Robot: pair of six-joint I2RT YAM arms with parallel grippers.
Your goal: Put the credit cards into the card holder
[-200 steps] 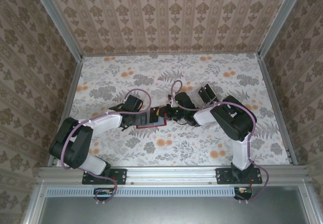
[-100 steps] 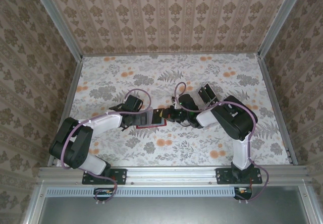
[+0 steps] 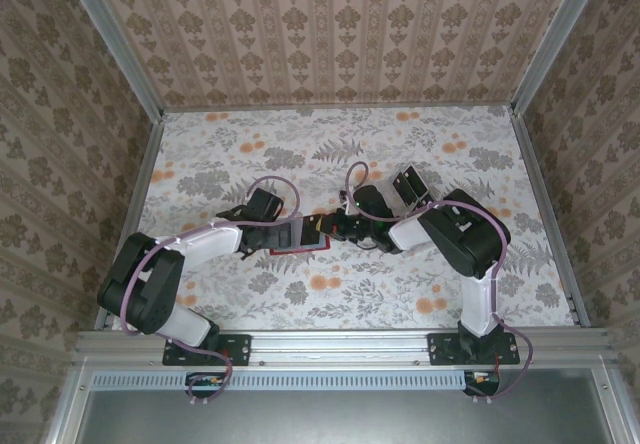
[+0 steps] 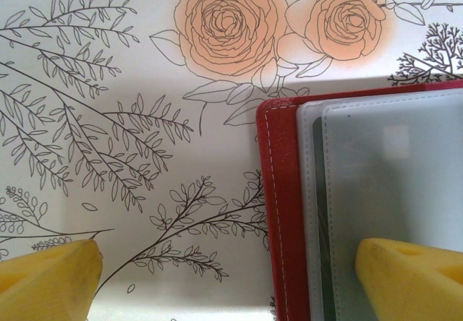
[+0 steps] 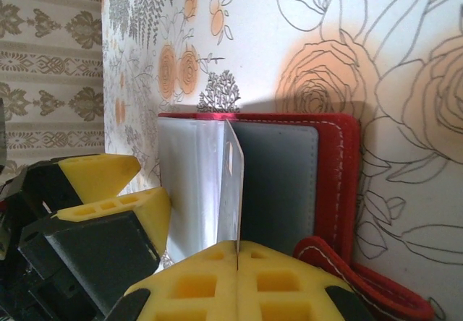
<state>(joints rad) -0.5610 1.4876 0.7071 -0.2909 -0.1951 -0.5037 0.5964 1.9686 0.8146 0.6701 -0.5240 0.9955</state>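
1. Where both arms reach inward from the near edge, the table spreads widest, its top covered in a print of grey leaves and orange roses.
2. Left arm and right arm bend toward each other and meet near the middle of the table.
3. Between their wrists lies the card holder, red with pale stitching, open flat on the print, one flap curling up close to the right wrist camera.
4. Inside it sit clear pockets, stacked and a little staggered against the red edge.
5. Left gripper stands spread wide: one yellow fingertip is over bare table, the other is over the pockets. I cannot tell whether either one presses down.
6. Right gripper has its yellow pads pressed together, pinching the lower edge of a pale sheet that stands on edge above the open holder. I cannot tell whether this is a pocket leaf or a card.
7. Just behind the right arm's wrist sits a small dark cluster that looks like the credit cards, too small to count.
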